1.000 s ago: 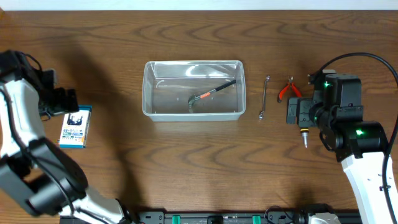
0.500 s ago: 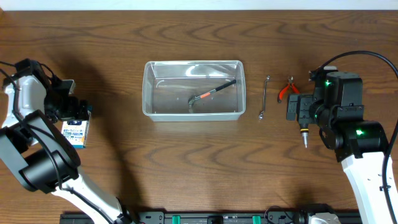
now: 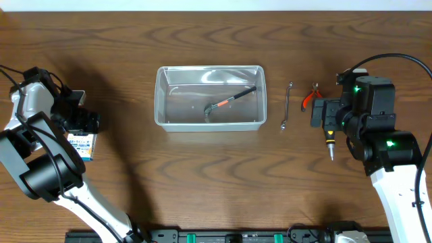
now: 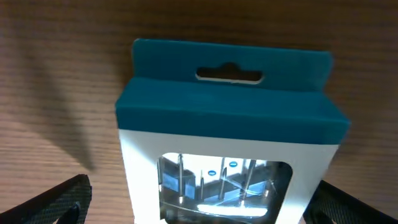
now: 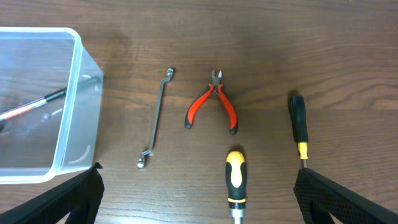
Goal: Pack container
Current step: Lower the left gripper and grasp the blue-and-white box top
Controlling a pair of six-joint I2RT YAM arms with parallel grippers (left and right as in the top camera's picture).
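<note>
The left end effector [image 4: 199, 210] is held wide astride the blue-and-white box [image 4: 227, 124] at the overhead frame's left; the container [image 3: 209, 126] is seen at centre; the box's pickup is judged in hand; descent and closure are called for.

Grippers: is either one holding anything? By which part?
Nothing is held. Left gripper is open, straddling the blue-and-white box; right gripper is open and empty.

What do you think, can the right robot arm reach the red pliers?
Probably yes. The right gripper hangs open near the red pliers, which lie on the table. The wrench and the yellow screwdriver sit close by but apart, so nothing looks in the way.
</note>
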